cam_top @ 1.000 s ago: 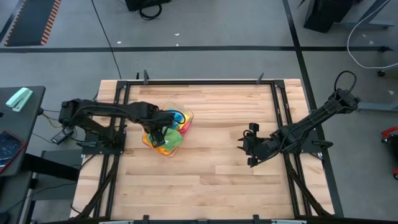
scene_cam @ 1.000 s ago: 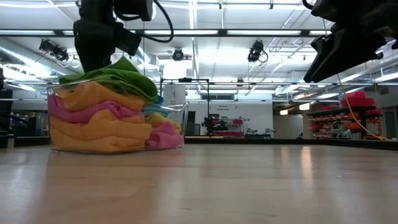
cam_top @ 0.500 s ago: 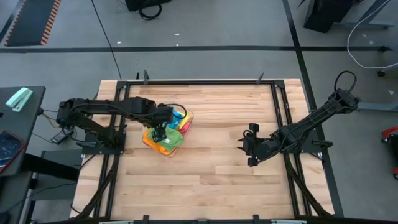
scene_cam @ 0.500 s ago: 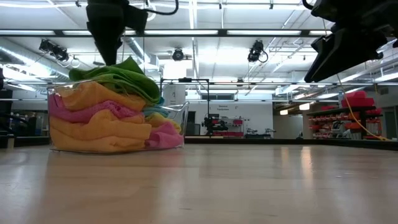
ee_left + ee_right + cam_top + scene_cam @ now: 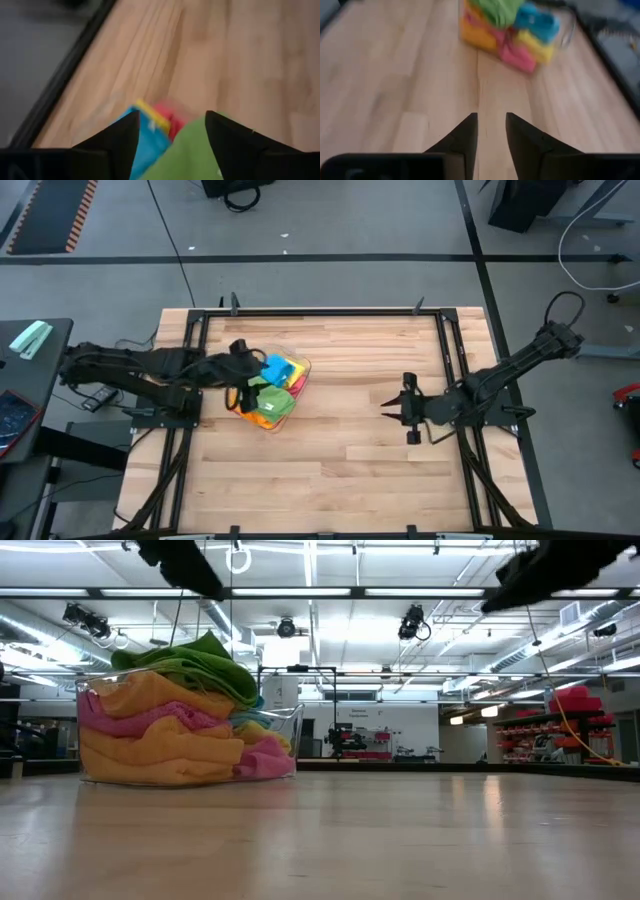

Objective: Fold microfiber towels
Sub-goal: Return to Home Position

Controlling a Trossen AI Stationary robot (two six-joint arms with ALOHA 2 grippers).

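The microfiber towels sit heaped in a clear tub, left of centre on the table. The low view shows green on top of orange and pink layers; the high view adds blue and yellow. The left tool, released and empty, hovers over the tub's left edge. The right tool, slightly parted and empty, hangs right of centre.

Soft cloth towels, clear plastic bin (matt wooden table).
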